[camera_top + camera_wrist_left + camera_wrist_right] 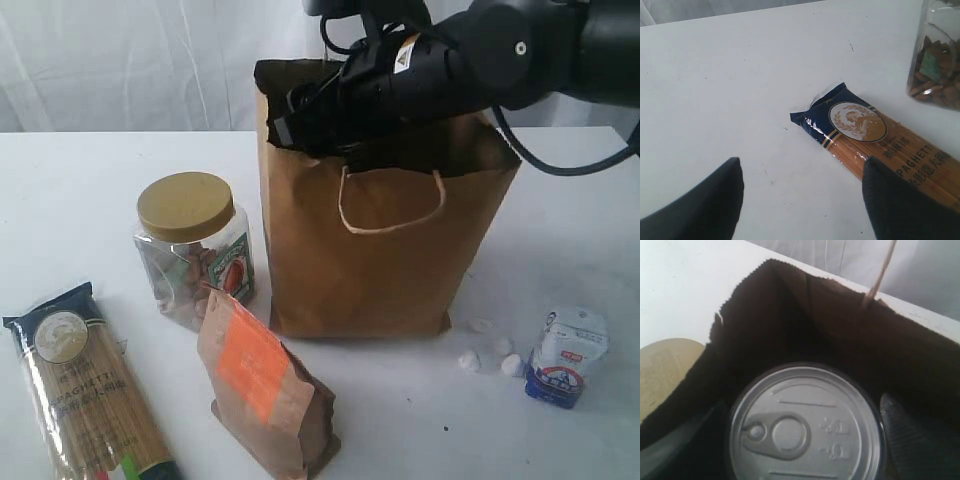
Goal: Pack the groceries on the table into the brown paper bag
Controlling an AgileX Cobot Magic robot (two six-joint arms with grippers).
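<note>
The right tool point(800, 437) is down in the mouth of the bag point(370, 250), with its black arm point(480, 50) reaching in over the top edge. It is closed around the metal can point(805, 425). The can sits between the two fingers, the ribbed pad point(920, 440) of one close against its rim, and the pull-tab lid faces straight up at the wrist. The can hangs near the bag's opening, with brown walls all round the tool and darkness below it.

Outside the bag wall, low beside the right tool, the clear jar point(195, 250) stands upright on the counter point(80, 190) with its tan lid on. Further from that tool on the same side, the pouch point(265, 390) stands nearer to me and the spaghetti point(85, 390) lies flat. On the bag's other side, well below the tool, the white-blue packet point(568, 355) sits by a few white lumps point(490, 355).

The left tool point(801, 167) hovers over the counter with its fingers wide apart and nothing between them. The spaghetti's blue end lies just ahead of the gap, and its length runs back under one finger. The clear jar is further ahead of this tool, on that same finger's side.
</note>
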